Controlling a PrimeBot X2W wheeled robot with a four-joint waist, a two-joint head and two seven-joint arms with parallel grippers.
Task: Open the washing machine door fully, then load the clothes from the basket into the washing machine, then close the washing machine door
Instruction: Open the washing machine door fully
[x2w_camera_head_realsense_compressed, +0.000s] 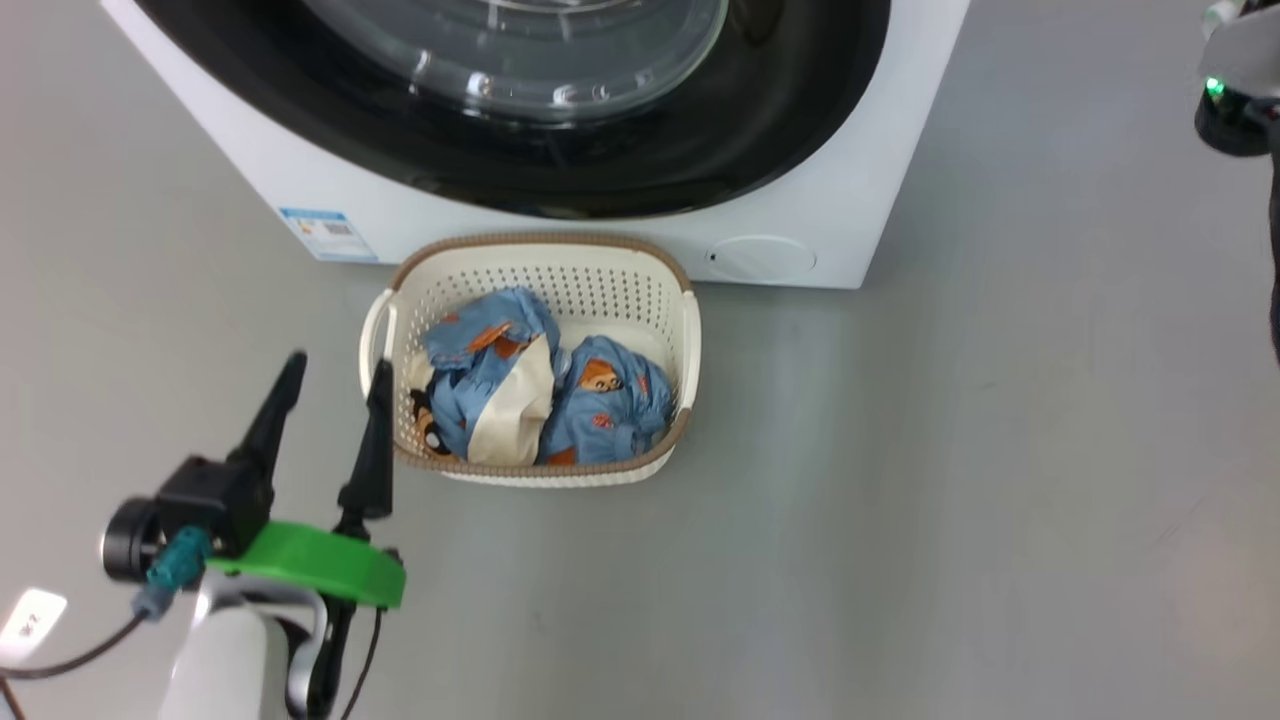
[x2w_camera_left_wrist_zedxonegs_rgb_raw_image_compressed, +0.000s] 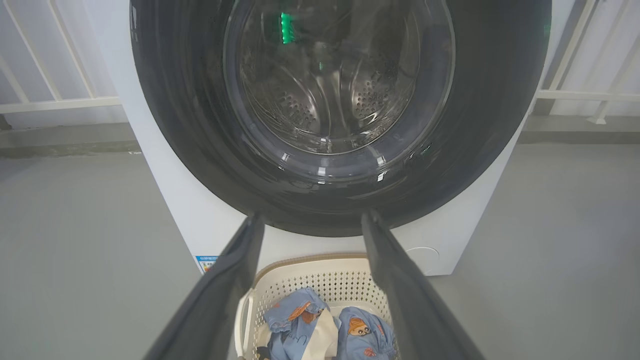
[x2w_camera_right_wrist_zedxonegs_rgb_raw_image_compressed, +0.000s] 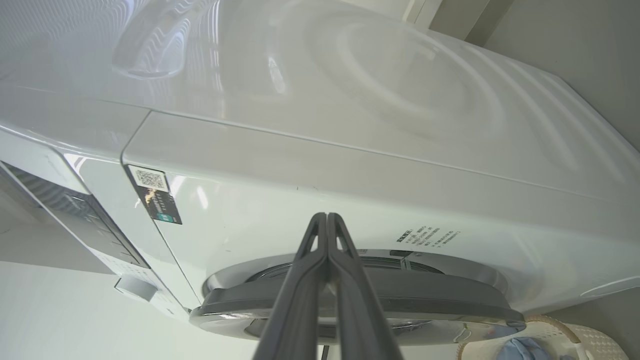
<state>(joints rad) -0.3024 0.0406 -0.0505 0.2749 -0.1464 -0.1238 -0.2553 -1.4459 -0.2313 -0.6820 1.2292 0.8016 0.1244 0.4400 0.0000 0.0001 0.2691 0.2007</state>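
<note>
Head view: left gripper (x2w_camera_head_realsense_compressed: 338, 365) held with fingers apart near the basket (x2w_camera_head_realsense_compressed: 560, 285); clothes (x2w_camera_head_realsense_compressed: 540, 385) inside, judged soft.
Left wrist view: washing machine door (x2w_camera_left_wrist_zedxonegs_rgb_raw_image_compressed: 175, 100) appears slightly ajar; glossy, probably slippery.
Right wrist view: right gripper (x2w_camera_right_wrist_zedxonegs_rgb_raw_image_compressed: 326, 217) fingers pressed together; door's rim (x2w_camera_right_wrist_zedxonegs_rgb_raw_image_compressed: 450, 300) judged best hold.

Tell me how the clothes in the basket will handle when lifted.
The clothes lie crumpled in soft folds, so probably floppy and dangling. They look thin, so likely light. Two bundles touch in the basket, so one may drag the other.
</note>
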